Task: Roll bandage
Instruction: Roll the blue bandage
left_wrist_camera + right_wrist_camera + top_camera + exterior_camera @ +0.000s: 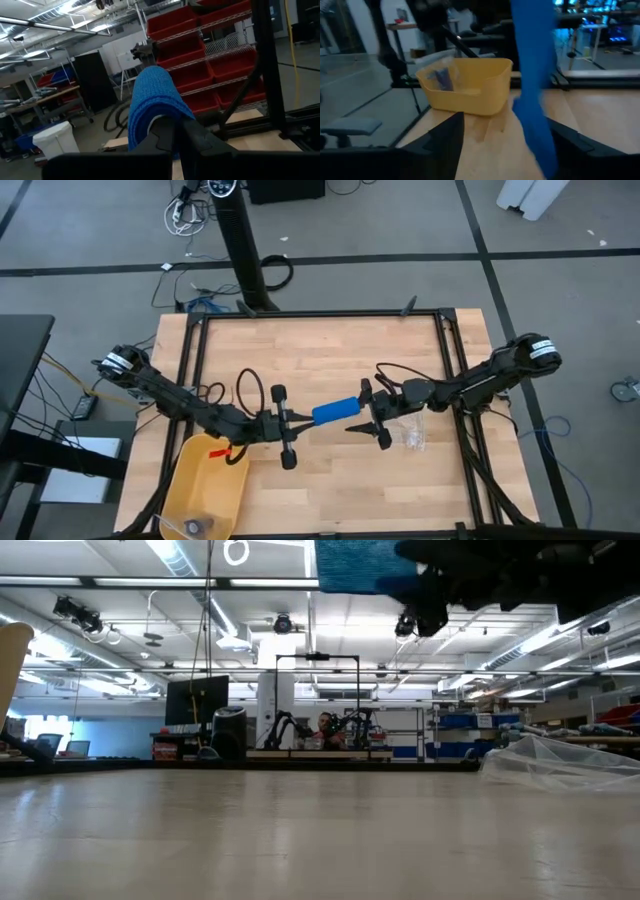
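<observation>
Over the table point(330, 355), a yellow bin point(195, 480) at seven o'clock, the blue bandage point(336, 411) hangs mid-air at centre. Rolling wants steady tension. The left gripper point(300, 420) is clamped on one end; the right gripper point(372, 416) stands spread wide beside the other.
</observation>
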`<move>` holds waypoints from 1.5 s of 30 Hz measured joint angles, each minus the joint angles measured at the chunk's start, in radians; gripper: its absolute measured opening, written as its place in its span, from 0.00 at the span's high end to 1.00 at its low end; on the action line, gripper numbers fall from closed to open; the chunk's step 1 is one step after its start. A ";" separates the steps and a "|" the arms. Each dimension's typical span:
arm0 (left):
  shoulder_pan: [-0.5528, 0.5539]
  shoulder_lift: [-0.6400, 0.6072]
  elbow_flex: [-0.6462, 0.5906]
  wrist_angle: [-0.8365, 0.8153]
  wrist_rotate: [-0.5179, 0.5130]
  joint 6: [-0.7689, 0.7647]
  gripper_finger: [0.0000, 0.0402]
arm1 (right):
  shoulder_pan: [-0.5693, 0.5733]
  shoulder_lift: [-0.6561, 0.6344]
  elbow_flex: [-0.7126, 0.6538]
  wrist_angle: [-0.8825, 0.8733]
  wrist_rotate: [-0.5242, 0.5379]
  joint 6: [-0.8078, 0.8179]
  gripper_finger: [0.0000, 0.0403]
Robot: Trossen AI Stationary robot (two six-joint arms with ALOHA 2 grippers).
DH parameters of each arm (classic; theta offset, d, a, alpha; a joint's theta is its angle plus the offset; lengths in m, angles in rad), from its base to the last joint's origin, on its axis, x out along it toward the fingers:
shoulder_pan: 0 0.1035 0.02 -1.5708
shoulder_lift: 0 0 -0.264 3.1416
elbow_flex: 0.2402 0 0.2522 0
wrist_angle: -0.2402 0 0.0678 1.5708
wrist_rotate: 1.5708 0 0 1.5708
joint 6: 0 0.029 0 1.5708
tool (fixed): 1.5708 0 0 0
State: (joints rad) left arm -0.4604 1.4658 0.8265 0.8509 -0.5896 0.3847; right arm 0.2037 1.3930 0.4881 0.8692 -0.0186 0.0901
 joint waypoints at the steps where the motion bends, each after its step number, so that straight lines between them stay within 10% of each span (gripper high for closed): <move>1: 0.002 0.000 0.000 0.000 0.000 0.001 0.97 | -0.002 0.018 0.000 0.016 0.007 0.004 0.46; 13: 0.016 0.000 0.000 -0.006 -0.069 0.044 0.97 | 0.011 0.094 0.000 0.151 0.010 0.012 0.98; 27: 0.025 0.001 -0.051 -0.005 -0.362 0.164 0.97 | 0.108 0.093 0.000 0.171 -0.037 0.023 0.99; 45: 0.084 0.014 -0.190 -0.022 -0.390 0.105 0.97 | 0.065 0.076 0.188 0.025 -0.074 0.011 0.99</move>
State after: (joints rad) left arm -0.3769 1.4795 0.6361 0.8292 -0.9795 0.4895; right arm 0.2684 1.4689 0.6756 0.8947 -0.0921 0.1009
